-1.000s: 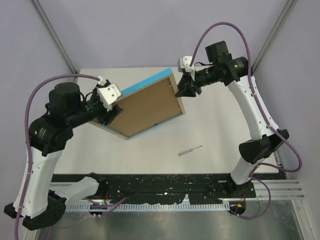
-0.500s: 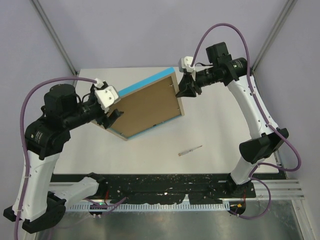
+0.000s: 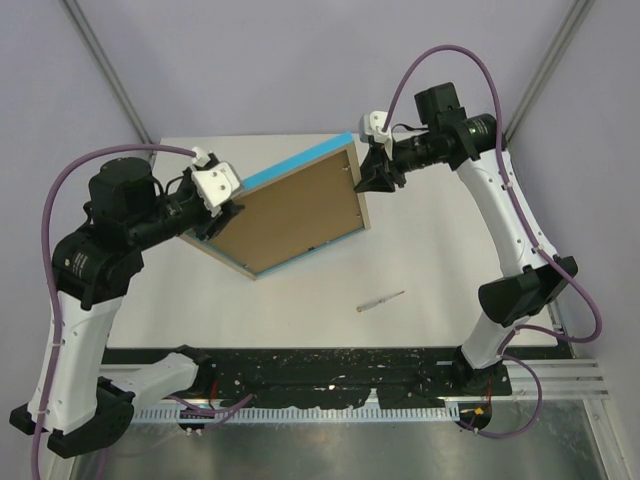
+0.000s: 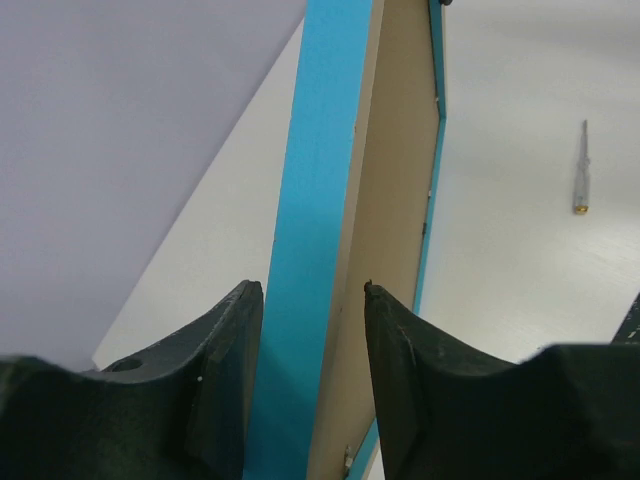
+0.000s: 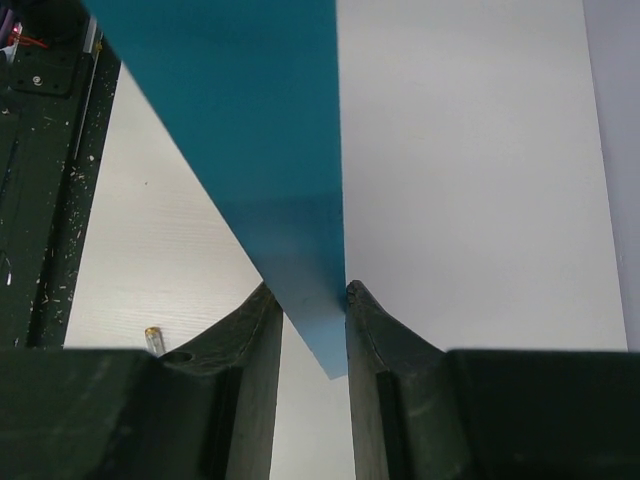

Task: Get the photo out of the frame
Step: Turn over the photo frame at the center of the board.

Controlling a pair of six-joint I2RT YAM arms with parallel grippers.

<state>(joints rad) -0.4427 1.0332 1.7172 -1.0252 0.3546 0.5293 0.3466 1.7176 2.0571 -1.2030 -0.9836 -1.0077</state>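
The frame (image 3: 290,166) hangs tilted above the table, held between both arms. Its light-blue edge is uppermost and its back faces up. A brown backing board (image 3: 296,214) fills that back, and the photo is hidden. My left gripper (image 3: 216,226) is closing on the frame's left edge. In the left wrist view its fingers (image 4: 228,350) sit on either side of the blue edge (image 4: 320,200), around the left gripper's middle (image 4: 313,292). My right gripper (image 3: 361,181) is shut on the frame's upper right corner. In the right wrist view that blue corner (image 5: 262,130) is pinched at the right gripper's tips (image 5: 306,292).
A small thin pen-like tool (image 3: 380,300) lies on the white table (image 3: 440,260) in front of the frame, also seen as the tool (image 4: 581,172) from the left wrist. The black rail (image 3: 330,365) with the arm bases runs along the near edge.
My left gripper rose slightly at the frame's left edge and is closing on it again. The frame and the right gripper have barely moved.
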